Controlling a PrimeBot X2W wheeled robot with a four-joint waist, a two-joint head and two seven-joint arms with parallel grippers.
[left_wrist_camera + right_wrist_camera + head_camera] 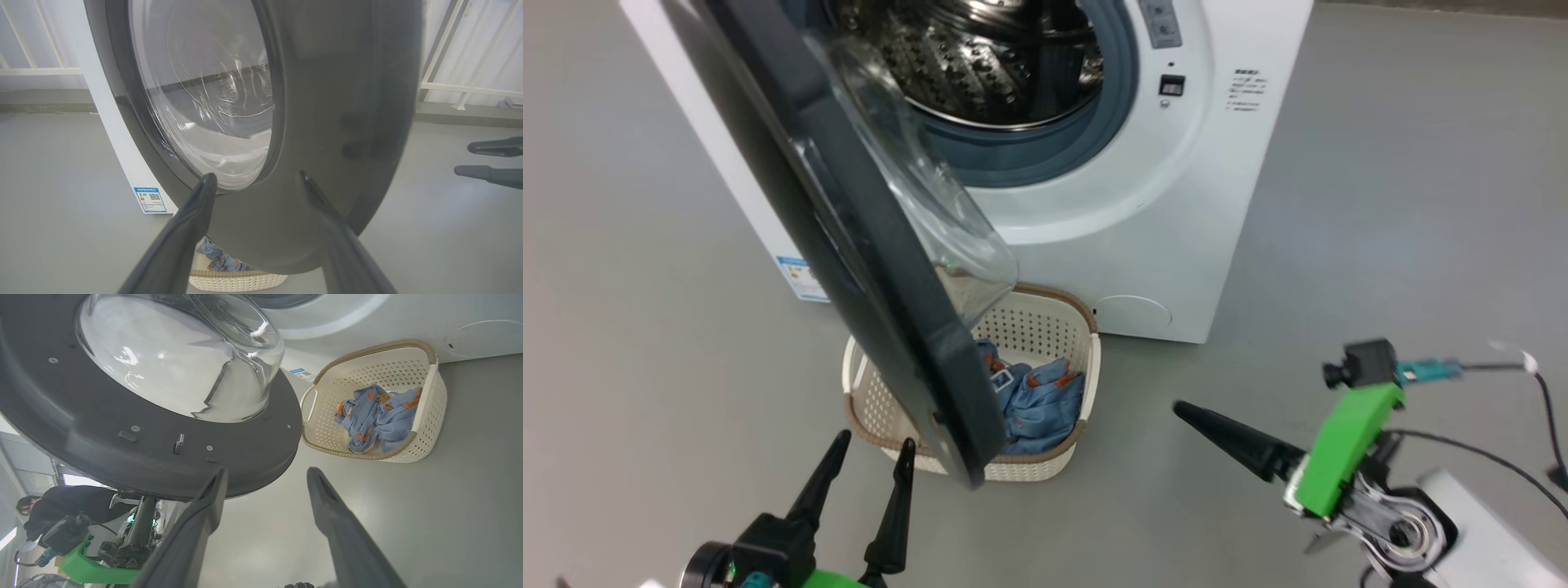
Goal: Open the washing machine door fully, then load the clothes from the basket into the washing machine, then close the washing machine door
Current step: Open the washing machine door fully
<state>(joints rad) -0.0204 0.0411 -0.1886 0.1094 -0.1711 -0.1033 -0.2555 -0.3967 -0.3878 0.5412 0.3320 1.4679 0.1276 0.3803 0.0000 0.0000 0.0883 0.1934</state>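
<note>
- The left pincer [874,441] stands wide, its two dark fingers spread with nothing between them.
- Just beyond its fingertips hangs the lower rim of the washing machine door [849,245]. The rim is close to the finger nearer the other arm, but whether they touch cannot be told.
- From the left wrist, the door's black rim and clear glass bowl [204,102] rise straight ahead of that pincer [256,176].
- The door stands swung out part-way from the washing machine [1143,204], leaving the steel drum [988,65] open to view above and beyond both pincers.
- The right pincer [266,471] is also spread wide and empty, held over bare grey floor [449,518].
- The door's inner face sits just ahead of the right pincer to one side.
- The basket [1029,469] stands on the floor past the left pincer's tips, partly behind the door's lower edge. It is ahead of the right pincer, well apart from it.
- The clothes [1037,400] lie bunched inside the basket, touched by neither pincer.
- A blue label [150,200] sits low on the machine's side, ahead of the left pincer.
</note>
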